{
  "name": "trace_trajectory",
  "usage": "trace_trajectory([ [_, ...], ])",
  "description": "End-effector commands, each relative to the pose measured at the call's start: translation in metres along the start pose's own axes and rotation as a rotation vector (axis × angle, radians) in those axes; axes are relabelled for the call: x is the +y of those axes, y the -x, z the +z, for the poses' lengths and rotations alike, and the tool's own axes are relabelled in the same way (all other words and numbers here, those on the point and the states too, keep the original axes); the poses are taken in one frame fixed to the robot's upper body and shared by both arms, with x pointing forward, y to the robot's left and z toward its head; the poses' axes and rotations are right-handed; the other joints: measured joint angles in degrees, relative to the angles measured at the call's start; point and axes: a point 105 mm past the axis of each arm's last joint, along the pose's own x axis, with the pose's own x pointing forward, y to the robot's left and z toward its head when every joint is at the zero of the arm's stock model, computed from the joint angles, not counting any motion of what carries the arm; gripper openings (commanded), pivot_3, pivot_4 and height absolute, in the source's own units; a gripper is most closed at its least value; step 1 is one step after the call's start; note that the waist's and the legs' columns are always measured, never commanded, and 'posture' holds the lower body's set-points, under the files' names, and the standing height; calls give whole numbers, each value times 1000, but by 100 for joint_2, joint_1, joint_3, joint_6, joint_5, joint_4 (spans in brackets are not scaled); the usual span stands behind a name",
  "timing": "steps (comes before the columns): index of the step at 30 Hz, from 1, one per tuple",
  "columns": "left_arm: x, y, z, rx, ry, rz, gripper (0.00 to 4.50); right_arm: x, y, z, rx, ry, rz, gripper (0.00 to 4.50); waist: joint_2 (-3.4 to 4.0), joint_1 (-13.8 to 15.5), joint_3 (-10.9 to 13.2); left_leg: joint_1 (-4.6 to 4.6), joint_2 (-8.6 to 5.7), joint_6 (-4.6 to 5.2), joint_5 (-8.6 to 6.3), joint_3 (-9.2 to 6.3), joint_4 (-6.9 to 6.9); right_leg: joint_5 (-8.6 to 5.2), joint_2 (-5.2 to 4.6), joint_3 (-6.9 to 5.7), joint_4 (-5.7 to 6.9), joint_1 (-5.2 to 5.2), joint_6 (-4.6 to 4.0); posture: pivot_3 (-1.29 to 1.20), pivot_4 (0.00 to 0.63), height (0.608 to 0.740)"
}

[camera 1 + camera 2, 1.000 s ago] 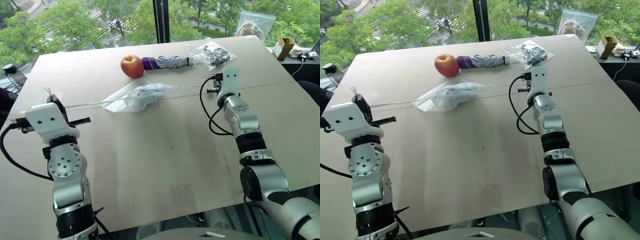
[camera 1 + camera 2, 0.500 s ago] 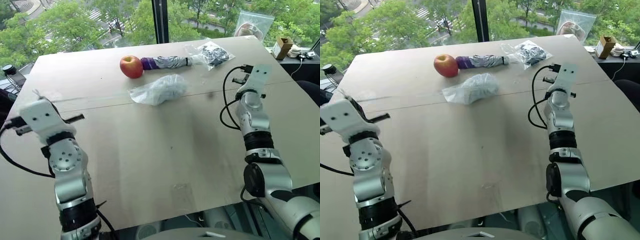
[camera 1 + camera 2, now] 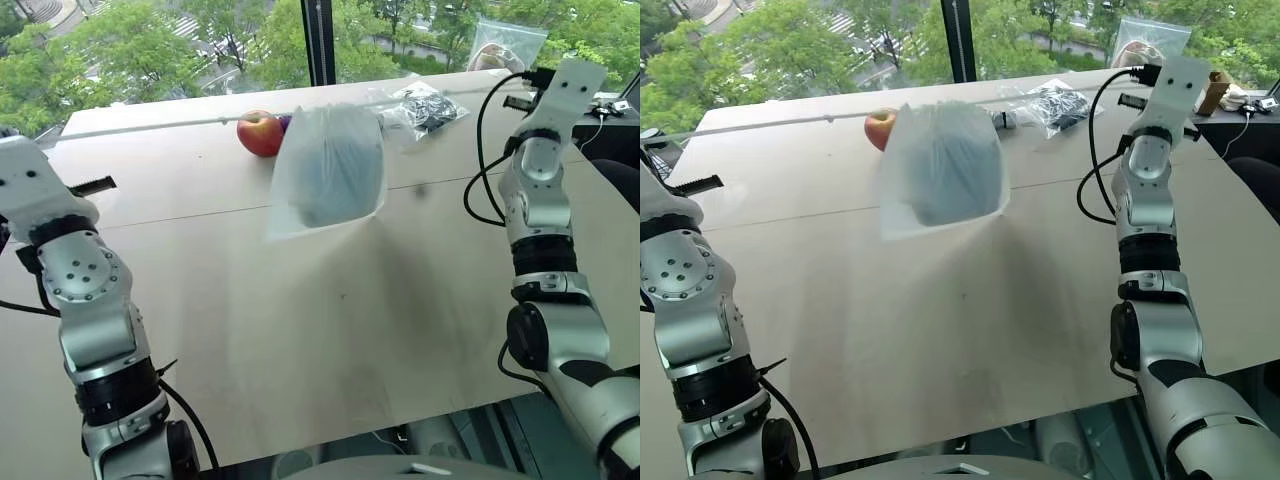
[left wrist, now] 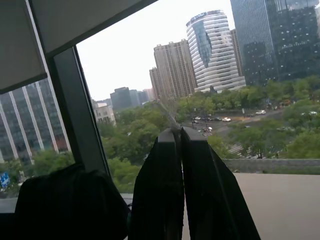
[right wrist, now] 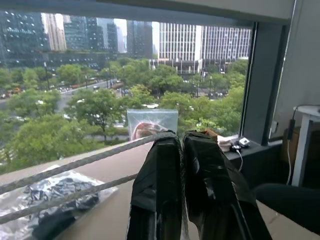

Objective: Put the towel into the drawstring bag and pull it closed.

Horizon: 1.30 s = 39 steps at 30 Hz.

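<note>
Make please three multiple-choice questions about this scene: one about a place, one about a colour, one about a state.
1. Where is the drawstring bag?
A. hanging above the table on its cords
B. flat on the table
C. on the floor

2. What colour is the apple?
A. green
B. red
C. purple

3. How are the fingers of the right gripper?
A. wide open
B. shut on the cord
C. shut on the apple

Answers:
1 A, the bag hangs between both arms with its shadow below.
2 B, it looks red beside the bag.
3 B, the cord runs in between the closed fingers.
</note>
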Motion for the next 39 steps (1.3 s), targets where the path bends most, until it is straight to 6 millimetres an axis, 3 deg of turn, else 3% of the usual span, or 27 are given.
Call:
trace_trajectory([
  [1, 64, -9, -1, -4, -51, 265, 29, -79, -12, 16, -45, -21, -297, 0, 0, 3, 0, 2, 0, 0, 0, 0, 0, 0, 0, 0, 2, 0, 0, 0, 150, 740],
  [4, 63, -10, 0, -15, -42, 246, 29, -77, -12, 13, -48, 25, -270, 0, 0, 1, 0, 2, -1, 1, 0, 0, 0, 0, 0, 0, 3, 0, 0, 0, 150, 740],
  [6, 46, -11, -5, -9, 40, 134, 29, -66, -12, 3, -17, 44, -175, 0, 0, -1, 0, 3, -1, 2, -1, 1, 0, 0, 0, 1, 3, 0, 0, 0, 150, 740],
  [9, -14, 2, 0, -6, 191, -246, 29, -11, 1, -31, 131, 74, 218, 0, -2, -4, -1, 5, -1, 5, -3, 5, 0, 0, 0, 2, 2, 2, 0, 0, 150, 740],
  [11, -61, 27, 7, 37, 338, -554, 29, 31, 36, -58, 258, 39, 530, 0, -3, -12, -2, 6, 1, 7, -4, 6, 0, 0, 1, 2, -5, 8, 0, 0, 150, 740],
  [13, -98, 66, 14, 98, 454, -855, 29, 60, 82, -73, 353, -9, 820, 0, -3, -16, -2, 5, 12, 9, -5, 1, 0, 0, 3, -3, -9, 13, 0, 0, 150, 740],
  [14, -106, 79, 16, 124, 487, -939, 29, 66, 96, -75, 373, -19, 902, 0, -2, -21, -2, 4, 19, 10, -6, 1, -1, 0, 4, -4, -9, 12, 0, 0, 150, 740],
  [16, -122, 131, 13, 233, 515, -1232, 29, 73, 148, -84, 468, -13, 1176, 0, 4, -38, 2, 0, 26, 15, -9, 3, -2, 0, 5, 0, -11, 9, 0, 0, 150, 740],
  [17, -123, 151, 7, 303, 529, -1319, 3, 68, 171, -88, 516, 4, 1298, 372, 10, -39, 6, 3, 29, 18, -10, 1, -3, 0, 6, 6, -11, 8, 0, 0, 150, 740],
  [19, -119, 171, -4, 399, 521, -1390, 640, 57, 186, -93, 566, 37, 1383, 1127, 17, -26, 10, 6, 28, 30, -18, -7, -5, -2, 4, 15, -20, 7, 3, 0, 150, 740],
  [21, -111, 169, -20, 449, 487, -1343, 1586, 47, 182, -93, 595, 16, 1367, 2283, 13, -11, 12, 16, 27, 31, -18, -8, 5, -2, 6, 13, -20, 19, 3, 0, 150, 740],
  [22, -106, 165, -29, 466, 463, -1307, 1711, 42, 178, -94, 598, 23, 1357, 2392, 12, 0, 12, 21, 25, 31, -18, -9, 6, -3, 8, 9, -22, 27, 2, 0, 150, 740],
  [23, -100, 160, -39, 479, 428, -1264, 2295, 36, 171, -96, 594, 45, 1332, 2950, 12, 4, 12, 29, 23, 31, -18, -6, 12, -3, 15, 2, -24, 37, 0, 0, 150, 740],
  [27, -80, 159, -60, 546, 411, -1222, 3803, 16, 156, -95, 515, 93, 1315, 4487, 10, 5, 10, 48, 28, 29, -14, -4, 17, 4, 43, -4, -21, 53, -26, 0, 150, 740],
  [30, -59, 168, -90, 620, 244, -1206, 3803, -4, 143, -94, 385, 177, 1341, 4487, 10, 3, 10, 47, 34, 27, -12, -1, 17, 12, 46, -5, -19, 52, -24, 0, 150, 740],
  [32, -47, 180, -98, 641, 189, -1243, 3803, -22, 136, -95, 382, 204, 1355, 4487, 10, -1, 10, 43, 34, 27, -13, 7, 15, 12, 43, -2, -24, 49, -24, 0, 150, 740],
  [37, -30, 201, -88, 655, 242, -1323, 3803, -63, 131, -89, 409, 147, 1390, 4487, 11, 24, 10, 33, 41, 27, -15, 23, 11, 11, 20, 6, -40, 43, -21, 0, 150, 740],
  [39, -26, 208, -82, 648, 262, -1365, 3803, -75, 126, -79, 341, 97, 1364, 4487, 11, 25, 10, 33, 43, 28, -16, 26, 10, 11, 19, 8, -42, 44, -21, 0, 150, 740],
])
